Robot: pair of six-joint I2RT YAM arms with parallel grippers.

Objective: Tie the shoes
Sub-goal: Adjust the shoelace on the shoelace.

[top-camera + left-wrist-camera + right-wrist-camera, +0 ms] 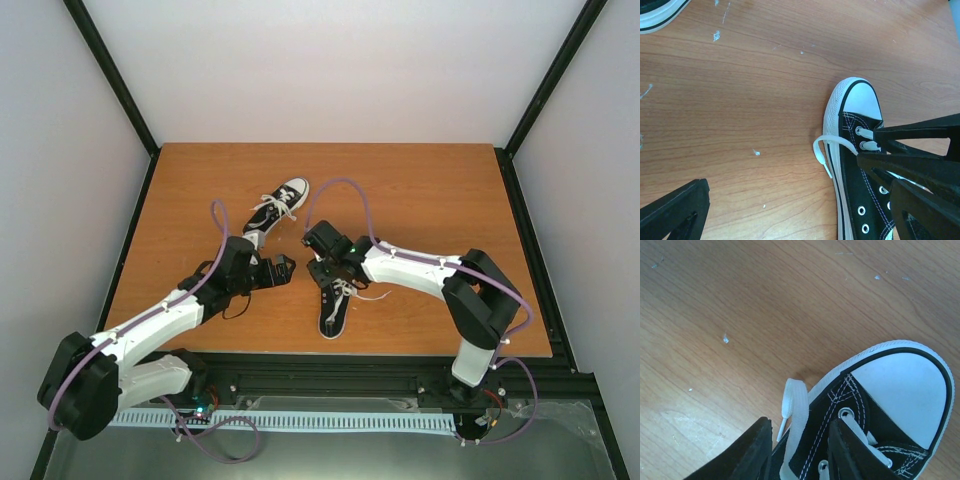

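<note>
We saw the left gripper (282, 270) spread wide above the table (430, 190), the far shoe (279, 207) just beyond it. Mid-table lay the near shoe (334, 310), the right gripper (801, 425) straddling its white lace (794, 405). Pinched or not, we couldn't tell.

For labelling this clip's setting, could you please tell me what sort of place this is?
Probably a lab robot cell: white walls in a black frame, a wooden table with two arms bolted at its near edge, and shoes laid out on it.

White arm links (150, 322), black joints (480, 290), purple cables (350, 187), black angular left hand (790, 195) and right hand (800, 450)
</note>
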